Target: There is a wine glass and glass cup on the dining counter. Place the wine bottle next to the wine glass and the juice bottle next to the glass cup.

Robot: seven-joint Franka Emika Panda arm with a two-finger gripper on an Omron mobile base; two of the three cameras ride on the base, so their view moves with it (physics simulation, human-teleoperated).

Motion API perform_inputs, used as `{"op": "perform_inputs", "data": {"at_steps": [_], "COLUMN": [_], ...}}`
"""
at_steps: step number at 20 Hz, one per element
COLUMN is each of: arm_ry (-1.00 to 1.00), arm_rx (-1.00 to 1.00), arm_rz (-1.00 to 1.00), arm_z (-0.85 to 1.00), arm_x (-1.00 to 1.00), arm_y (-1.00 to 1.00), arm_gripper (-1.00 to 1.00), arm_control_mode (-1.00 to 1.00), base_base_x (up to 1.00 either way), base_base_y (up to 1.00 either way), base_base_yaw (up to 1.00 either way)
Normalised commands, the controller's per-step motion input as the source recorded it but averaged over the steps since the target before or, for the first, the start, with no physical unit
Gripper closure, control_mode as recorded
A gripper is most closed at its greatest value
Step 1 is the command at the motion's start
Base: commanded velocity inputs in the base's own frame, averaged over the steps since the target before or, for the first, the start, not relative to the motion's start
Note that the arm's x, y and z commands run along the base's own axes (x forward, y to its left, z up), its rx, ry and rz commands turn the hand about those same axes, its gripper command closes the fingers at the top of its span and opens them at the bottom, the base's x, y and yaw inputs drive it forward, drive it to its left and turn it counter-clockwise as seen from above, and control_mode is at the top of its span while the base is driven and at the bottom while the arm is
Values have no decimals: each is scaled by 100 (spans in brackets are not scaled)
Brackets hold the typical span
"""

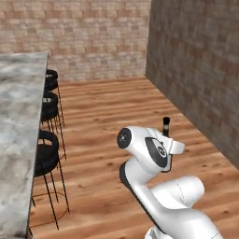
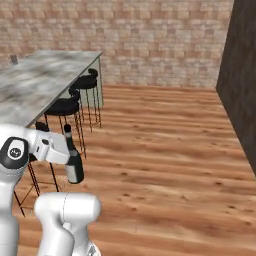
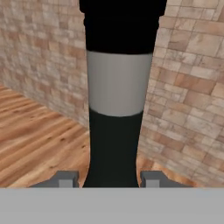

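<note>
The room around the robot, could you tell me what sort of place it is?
Likely a home bar or dining area: a marble counter lined with black stools, brick walls and a wood floor.

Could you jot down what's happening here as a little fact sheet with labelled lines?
Setting: rendered kitchen, brick walls, wood floor
Held item: wine bottle, dark, pale label, upright
Pincer: shut on the bottle's lower body
Bottle position: in the air over the floor, beside the arm
Dining counter: marble, to the arm's left
Stools: black, along the counter
</note>
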Motion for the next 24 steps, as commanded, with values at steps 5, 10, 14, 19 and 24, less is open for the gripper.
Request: {"op": "perform_inputs", "data": {"at_steps": [5, 10, 14, 19, 24], "arm_ry": [0, 0, 0, 0, 0], "arm_rx": [0, 0, 0, 0, 0], "arm_rz": [0, 0, 0, 0, 0], "arm_z": [0, 0, 0, 0, 0], "arm_x": [0, 0, 0, 0, 0], "arm_y": [0, 0, 0, 0, 0], "arm_gripper": [100, 100, 100, 100, 100], "arm_control_mode": [100, 100, 100, 100, 100], "base_base_x": [79, 81, 80, 79, 78], "base_base_y": [-25, -31, -33, -33, -32], "base_base_yaw": [11, 2, 2, 1, 4]}}
